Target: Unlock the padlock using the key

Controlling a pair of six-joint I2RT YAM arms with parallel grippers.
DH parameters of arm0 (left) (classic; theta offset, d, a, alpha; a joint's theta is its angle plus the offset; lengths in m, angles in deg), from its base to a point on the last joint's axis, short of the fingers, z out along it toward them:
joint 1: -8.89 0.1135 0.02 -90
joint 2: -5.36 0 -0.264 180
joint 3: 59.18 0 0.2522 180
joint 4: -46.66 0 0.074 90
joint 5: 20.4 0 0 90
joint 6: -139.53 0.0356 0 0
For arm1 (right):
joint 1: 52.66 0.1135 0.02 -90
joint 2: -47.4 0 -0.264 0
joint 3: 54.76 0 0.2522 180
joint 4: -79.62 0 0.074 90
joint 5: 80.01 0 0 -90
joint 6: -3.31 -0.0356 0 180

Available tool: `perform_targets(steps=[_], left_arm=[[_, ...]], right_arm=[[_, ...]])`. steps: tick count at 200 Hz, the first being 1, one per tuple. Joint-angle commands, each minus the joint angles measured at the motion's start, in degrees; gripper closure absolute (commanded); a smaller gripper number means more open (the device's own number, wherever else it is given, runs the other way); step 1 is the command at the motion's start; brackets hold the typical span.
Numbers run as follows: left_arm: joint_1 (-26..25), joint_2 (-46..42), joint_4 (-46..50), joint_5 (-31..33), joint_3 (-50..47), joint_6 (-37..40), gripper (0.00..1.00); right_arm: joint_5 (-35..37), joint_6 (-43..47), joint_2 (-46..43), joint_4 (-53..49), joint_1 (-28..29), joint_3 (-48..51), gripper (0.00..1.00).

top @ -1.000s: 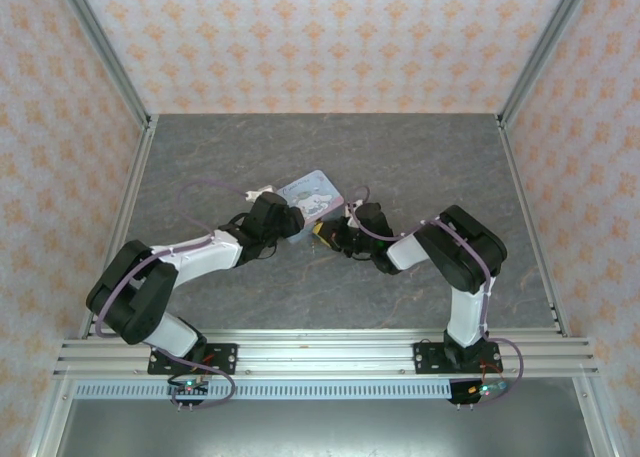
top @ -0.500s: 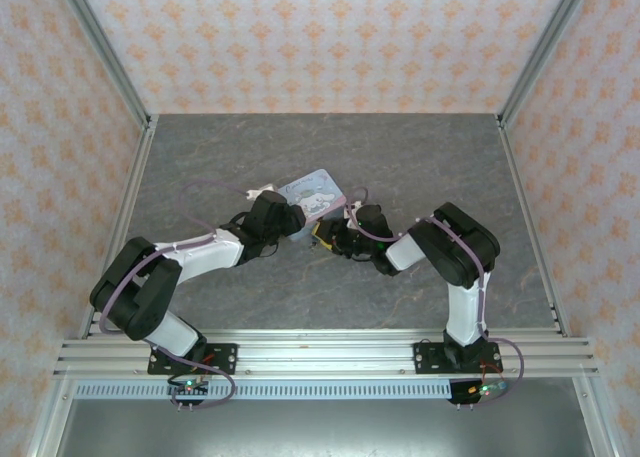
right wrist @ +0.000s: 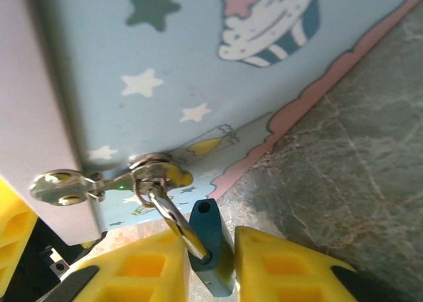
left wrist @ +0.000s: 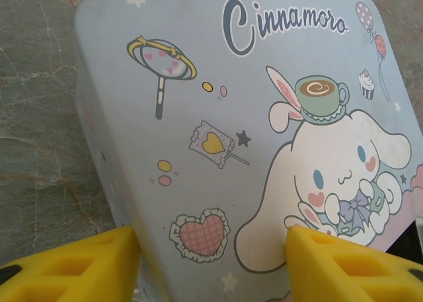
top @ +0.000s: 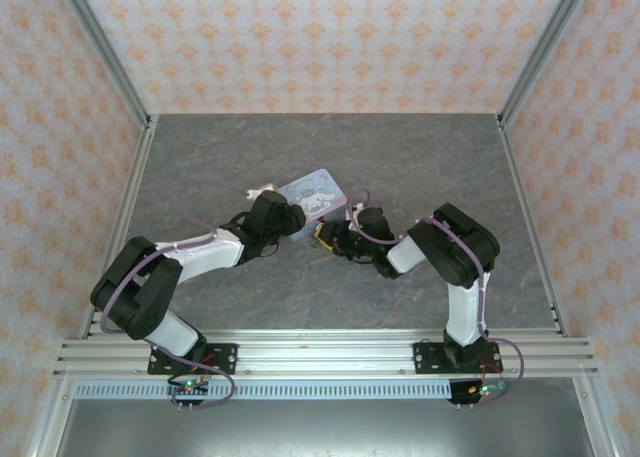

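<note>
The teal padlock (right wrist: 213,262) hangs by its silvery shackle (right wrist: 173,217) from the hasp ring (right wrist: 153,173) on the pastel cartoon tin (right wrist: 165,64). One shackle hole in the padlock's top stands empty. My right gripper (right wrist: 210,241) has its yellow fingers close against both flanks of the padlock body. My left gripper (left wrist: 211,239) clamps the tin (left wrist: 218,117), one finger (left wrist: 79,262) on its side wall and the other on its lid edge. From above, both grippers (top: 292,215) (top: 325,235) meet at the tin (top: 318,190) mid-table. The key is hidden.
The grey marbled tabletop (top: 420,157) is fenced by patterned walls with metal posts (top: 110,67) at left and right. A metal rail (top: 320,352) carrying the arm bases runs along the near edge.
The tin has turned slightly and sits a little further right. My right gripper has hardly moved. The left arm has barely moved.
</note>
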Motion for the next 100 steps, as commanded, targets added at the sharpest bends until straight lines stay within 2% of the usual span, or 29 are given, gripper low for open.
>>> perform_targets(steps=[1, 36, 100], left_arm=[[0.3, 5.0, 12.7, -1.4, -3.1, 0.4, 0.42], [0.3, 5.3, 12.7, -1.4, -3.0, 0.3, 0.42], [0.3, 6.0, 12.9, -1.4, -3.0, 0.3, 0.44]], right_arm=[[1.6, 1.1, 2.3, -8.2, 0.1, 3.2, 0.8], [1.8, 1.3, 2.0, -8.2, 0.1, 3.6, 1.0], [3.6, 0.3, -0.2, -8.7, 0.0, 4.0, 1.0]])
